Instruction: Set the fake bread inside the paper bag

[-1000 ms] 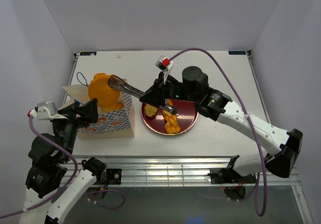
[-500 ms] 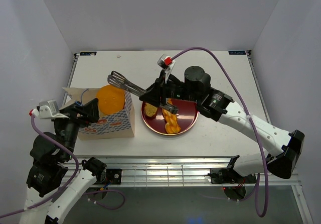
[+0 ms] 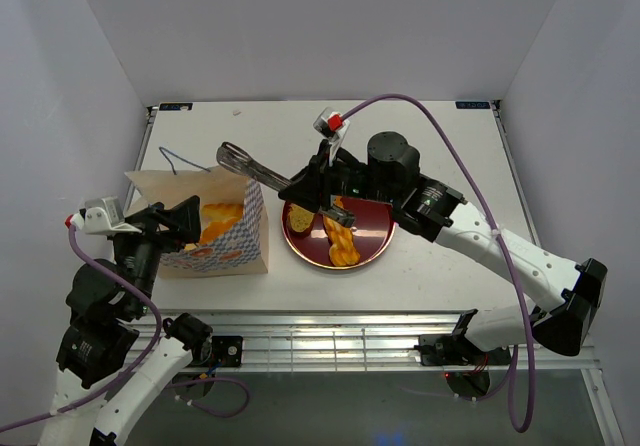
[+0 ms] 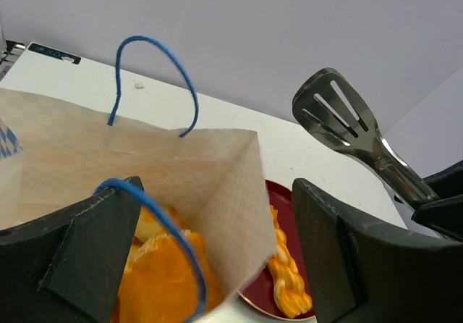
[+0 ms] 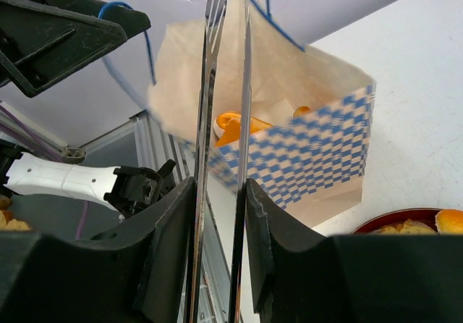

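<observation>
The paper bag (image 3: 235,251) stands open at the left. Orange bread pieces (image 3: 218,218) lie inside it; they also show in the left wrist view (image 4: 155,279) and the right wrist view (image 5: 239,124). A braided stick (image 3: 340,238) and a small slice (image 3: 299,221) lie on the dark red plate (image 3: 375,241). My right gripper (image 3: 308,184) is shut on metal tongs (image 3: 240,158), whose empty tips hang above the bag's far right corner. My left gripper (image 3: 175,221) is open, its fingers either side of the bag's near corner (image 4: 239,214) and blue handle.
The plate stands right of the bag, almost touching it. White walls enclose the table on three sides. A metal rail runs along the near edge, in front of the bag.
The tongs held a round orange bun over the bag. The bun has dropped inside, and the tongs are now empty and closed. The bag's mouth stands about as wide as before.
</observation>
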Controlling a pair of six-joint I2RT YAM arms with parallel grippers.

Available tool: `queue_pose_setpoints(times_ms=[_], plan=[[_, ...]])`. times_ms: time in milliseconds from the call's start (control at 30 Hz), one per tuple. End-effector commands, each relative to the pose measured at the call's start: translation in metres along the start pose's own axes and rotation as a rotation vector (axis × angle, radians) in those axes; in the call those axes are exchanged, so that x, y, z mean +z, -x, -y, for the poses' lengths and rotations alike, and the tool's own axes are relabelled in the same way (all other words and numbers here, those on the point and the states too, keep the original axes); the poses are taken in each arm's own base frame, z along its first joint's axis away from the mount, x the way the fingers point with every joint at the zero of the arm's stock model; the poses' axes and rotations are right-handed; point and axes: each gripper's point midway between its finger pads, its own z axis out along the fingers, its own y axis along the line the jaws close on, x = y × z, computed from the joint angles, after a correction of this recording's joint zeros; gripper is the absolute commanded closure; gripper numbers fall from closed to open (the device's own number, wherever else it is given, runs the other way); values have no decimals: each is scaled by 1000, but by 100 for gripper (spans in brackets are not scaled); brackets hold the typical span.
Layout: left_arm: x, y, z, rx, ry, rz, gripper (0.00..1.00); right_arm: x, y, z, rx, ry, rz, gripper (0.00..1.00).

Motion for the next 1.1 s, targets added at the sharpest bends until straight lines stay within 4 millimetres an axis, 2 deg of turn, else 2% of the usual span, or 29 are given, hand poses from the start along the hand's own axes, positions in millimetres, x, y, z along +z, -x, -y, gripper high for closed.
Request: queue_pose_setpoints(times_ms=[0,167,367,500,700,833,867,933,967,1067], plan=[[5,-5,-1,17,14,-19,7,0,17,-10,-35,33,65,62],[5,-4,-1,18,12,-18,7,0,6,-6,-21,24,49,63],[6,-9,-1,16,11,-29,7,-8,22,-10,-40,10,83,62],[7,-12,-1,12,14,-34,7,-22,32,-7,-60,-45,106,60],[9,-14,0,14,12,-39,7,-49,40,13,-68,-205,166,59],[9,-15,0,7,8,-39,7,-62,29,33,-43,-315,172,59],[9,-15,1,7,6,-40,7,-63,17,39,-29,-336,153,59],[9,-16,1,8,7,-41,7,-72,10,48,-14,-385,160,59],[9,-16,0,10,7,-43,7,-74,-8,57,-1,-414,133,59],[10,-18,0,14,10,-46,7,-88,-28,75,36,-494,128,59]])
